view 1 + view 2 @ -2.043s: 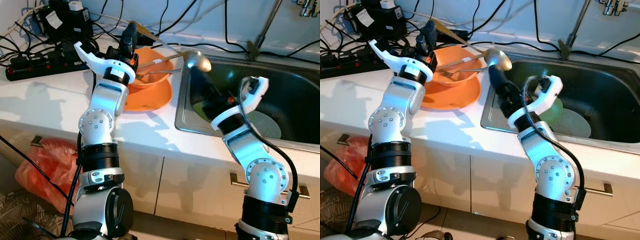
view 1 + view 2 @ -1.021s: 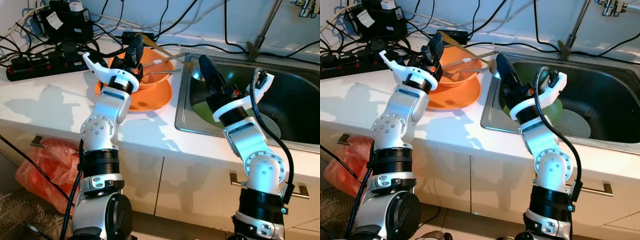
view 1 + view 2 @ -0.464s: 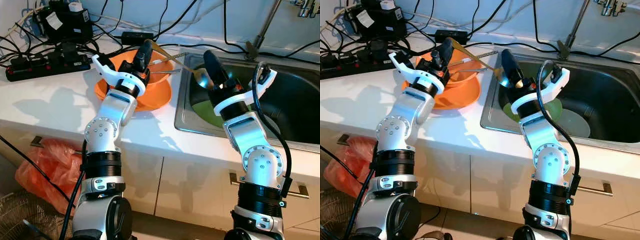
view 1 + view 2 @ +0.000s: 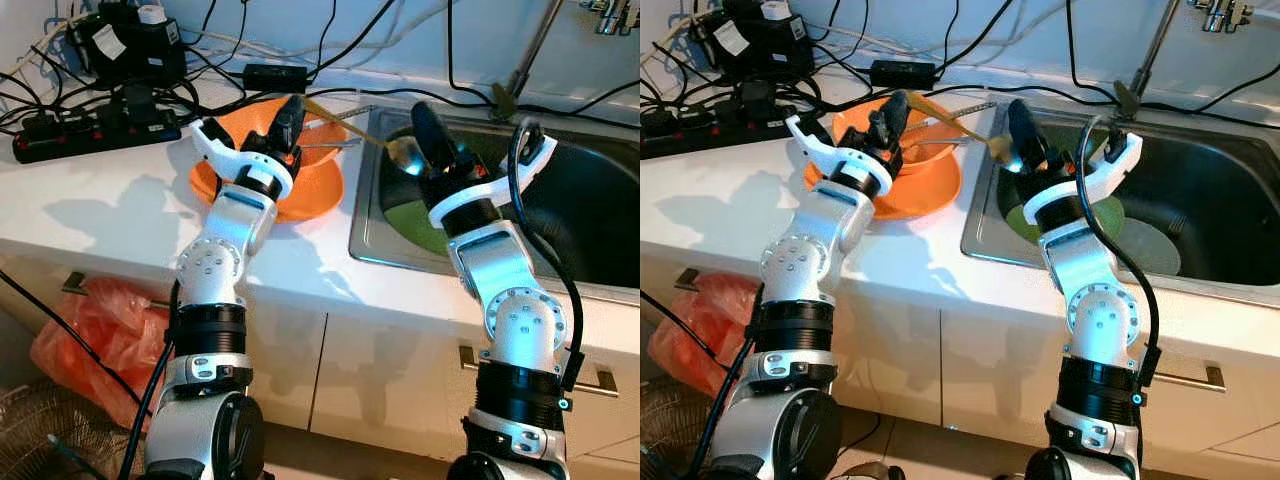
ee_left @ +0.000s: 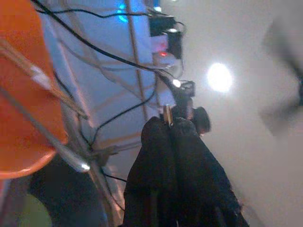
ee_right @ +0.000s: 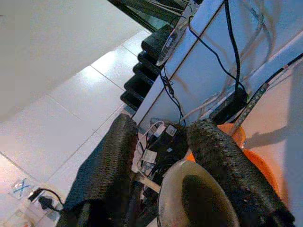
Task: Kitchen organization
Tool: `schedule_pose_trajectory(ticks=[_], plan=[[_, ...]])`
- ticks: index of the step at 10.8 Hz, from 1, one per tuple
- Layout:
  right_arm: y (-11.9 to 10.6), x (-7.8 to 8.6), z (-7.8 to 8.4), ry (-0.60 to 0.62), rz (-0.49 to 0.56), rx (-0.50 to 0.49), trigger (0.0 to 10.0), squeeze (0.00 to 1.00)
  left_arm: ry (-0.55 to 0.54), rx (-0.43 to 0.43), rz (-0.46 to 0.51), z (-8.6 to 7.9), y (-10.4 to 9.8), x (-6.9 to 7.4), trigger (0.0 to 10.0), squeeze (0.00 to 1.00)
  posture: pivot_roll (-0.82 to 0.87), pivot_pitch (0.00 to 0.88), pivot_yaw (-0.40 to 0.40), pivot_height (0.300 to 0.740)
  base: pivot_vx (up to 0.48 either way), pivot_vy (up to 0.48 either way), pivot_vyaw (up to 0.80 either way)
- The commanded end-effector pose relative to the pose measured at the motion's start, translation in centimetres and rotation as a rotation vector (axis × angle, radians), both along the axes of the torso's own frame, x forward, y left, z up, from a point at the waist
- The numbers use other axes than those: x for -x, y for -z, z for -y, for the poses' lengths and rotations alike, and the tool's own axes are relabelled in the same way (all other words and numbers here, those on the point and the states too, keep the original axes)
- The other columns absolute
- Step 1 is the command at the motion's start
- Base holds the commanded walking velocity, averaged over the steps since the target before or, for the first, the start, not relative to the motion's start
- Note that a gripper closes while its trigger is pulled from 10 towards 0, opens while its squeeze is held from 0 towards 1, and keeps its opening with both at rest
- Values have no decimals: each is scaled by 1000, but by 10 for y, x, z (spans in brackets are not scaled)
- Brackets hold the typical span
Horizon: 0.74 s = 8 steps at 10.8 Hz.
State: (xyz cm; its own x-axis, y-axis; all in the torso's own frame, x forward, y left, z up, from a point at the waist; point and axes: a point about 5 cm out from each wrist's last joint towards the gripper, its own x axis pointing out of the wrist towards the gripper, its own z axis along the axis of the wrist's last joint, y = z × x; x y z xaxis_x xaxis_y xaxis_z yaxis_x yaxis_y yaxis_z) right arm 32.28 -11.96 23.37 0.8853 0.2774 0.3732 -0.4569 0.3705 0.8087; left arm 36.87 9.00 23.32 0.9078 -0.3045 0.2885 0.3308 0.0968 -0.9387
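A metal ladle (image 4: 403,154) with a long golden handle hangs over the sink's left edge. My left gripper (image 4: 292,108) is above the orange bowl (image 4: 322,133) and is shut on the handle's end, whose tip shows between the fingers (image 5: 156,142). My right gripper (image 6: 165,137) is raised at the sink's rim; it is open, with its black fingers (image 6: 111,161) on either side of the ladle's bowl (image 6: 194,203). The orange bowl sits on an orange plate (image 4: 312,195) and holds a fork (image 4: 330,144).
The steel sink (image 4: 600,190) holds a green plate (image 4: 408,222) and a grey plate (image 4: 1155,245). A faucet (image 4: 528,55) stands behind it. Power strips and tangled cables (image 4: 90,130) crowd the counter's back left. A red bag (image 4: 85,320) hangs from a cabinet handle.
My left gripper has swung right and down with the ladle. My right gripper has risen slightly and come up around the ladle's bowl.
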Motion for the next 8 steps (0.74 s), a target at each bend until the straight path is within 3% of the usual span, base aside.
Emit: schedule_pose_trajectory(ticks=[1,2,3,4,8], plan=[[-8,0,0,6,22,-21,9373,0,66,80,-92,39,17,8,0,0,-8,6,-12,740,0,0,0],[-7,0,0,4,16,-17,9373,0,56,80,-97,37,18,7,0,0,-8,6,-12,740,0,0,0],[-5,1,-2,-7,9,-12,10000,0,50,81,-95,37,17,6,0,0,-7,6,-14,740,0,0,0],[-2,3,-4,-17,2,-11,0,0,42,85,-95,37,17,6,0,0,-8,5,-16,740,0,0,0],[12,11,-9,-58,-65,-13,0,0,18,92,-100,36,19,3,0,0,-11,7,-24,740,0,0,0]])
